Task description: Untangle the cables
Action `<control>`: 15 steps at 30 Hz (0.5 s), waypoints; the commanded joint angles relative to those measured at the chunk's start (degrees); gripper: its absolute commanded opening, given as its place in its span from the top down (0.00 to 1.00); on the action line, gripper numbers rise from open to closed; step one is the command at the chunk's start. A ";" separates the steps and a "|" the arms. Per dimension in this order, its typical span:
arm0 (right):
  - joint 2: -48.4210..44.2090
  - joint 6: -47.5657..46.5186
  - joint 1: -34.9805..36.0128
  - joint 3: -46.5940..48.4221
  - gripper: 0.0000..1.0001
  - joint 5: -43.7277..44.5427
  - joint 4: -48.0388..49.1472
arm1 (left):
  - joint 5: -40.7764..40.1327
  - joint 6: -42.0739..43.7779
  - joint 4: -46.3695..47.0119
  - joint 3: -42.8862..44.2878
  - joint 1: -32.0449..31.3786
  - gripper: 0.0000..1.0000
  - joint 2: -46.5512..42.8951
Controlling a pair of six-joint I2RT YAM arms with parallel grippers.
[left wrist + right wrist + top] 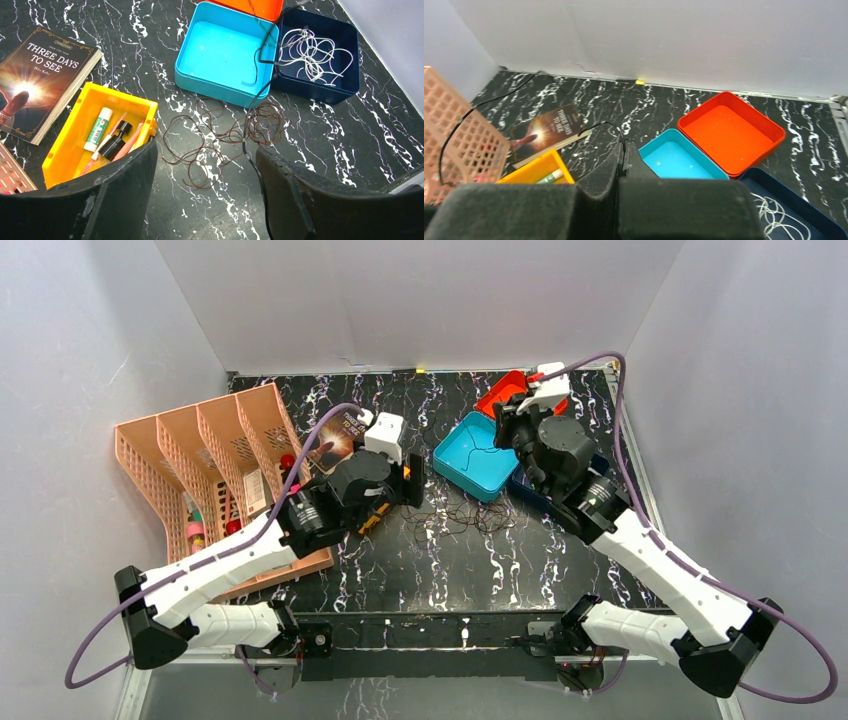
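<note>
Brown cable tangle (220, 135) lies on the counter (350, 140) just in front of the teal tray (215, 87). Pale cable (312, 52) is coiled in the navy tray (320, 92) beside it. Left pincer (207, 200) hangs over the tangle, jaws wide apart, holding nothing. Right pincer (624, 167), above the teal tray, is clamped on a thin black cable (616, 126). Counter is black marbled; the walls (674, 35) are white.

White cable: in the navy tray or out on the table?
In. The white cable lies looped inside the navy tray, seen in the left wrist view.

Bare black marbled counter (215, 220) is lying open before the dark-brown wire loops (220, 142), while a yellow plastic bin (120, 96), turquoise square tray (220, 55) and navy square tray (315, 91) are hemming them in.
</note>
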 commanded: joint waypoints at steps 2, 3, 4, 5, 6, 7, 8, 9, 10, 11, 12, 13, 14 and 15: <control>2.50 0.89 -4.98 4.44 1.00 1.17 0.56 | 0.16 -3.52 -0.64 -3.93 -0.01 0.25 -4.66; 3.19 2.13 -6.52 5.01 1.00 -0.66 -0.01 | 0.33 -4.10 -0.73 -4.76 -0.01 0.23 -5.08; 3.86 2.88 -8.17 5.49 1.00 -2.23 -0.52 | 0.48 -4.68 -0.83 -5.53 -0.04 0.20 -5.48; 4.54 3.48 -9.99 5.93 1.00 -3.47 -0.75 | 0.60 -5.28 -1.00 -6.31 -0.02 0.17 -5.85; 5.14 3.85 -11.10 6.19 1.00 -4.43 -0.79 | 0.75 -5.89 -0.98 -7.02 -0.02 0.13 -6.21; 5.88 4.13 -12.18 6.50 1.00 -5.37 -0.79 | 1.03 -6.48 -0.65 -7.87 -0.01 0.09 -6.57; 6.47 4.54 -13.28 6.81 1.00 -6.31 -0.84 | 1.44 -6.93 -0.10 -8.76 -0.02 0.06 -6.89; 7.17 4.86 -14.22 7.11 1.00 -7.30 -0.80 | 1.90 -7.24 0.34 -9.84 -0.01 0.03 -7.06; 7.84 5.19 -15.19 7.38 1.00 -8.23 -0.75 | 2.35 -7.58 0.83 -10.52 -0.06 0.02 -7.25; 8.38 5.48 -15.89 7.58 1.00 -8.89 -0.69 | 2.64 -7.81 1.27 -11.00 -0.06 0.02 -7.48; 9.01 5.70 -16.64 7.74 1.00 -9.54 -0.63 | 3.03 -7.92 1.76 -11.50 -0.02 0.01 -7.62; 9.53 5.81 -17.18 7.93 1.00 -9.96 -0.50 | 3.39 -7.94 2.30 -11.87 -0.01 0.02 -7.78; 9.99 5.93 -17.74 7.99 1.00 -10.23 -0.34 | 3.65 -7.90 2.74 -12.16 -0.03 0.02 -7.94; 10.60 5.92 -18.25 7.95 1.00 -10.60 -0.07 | 3.70 -7.86 2.92 -12.45 -0.02 0.01 -8.18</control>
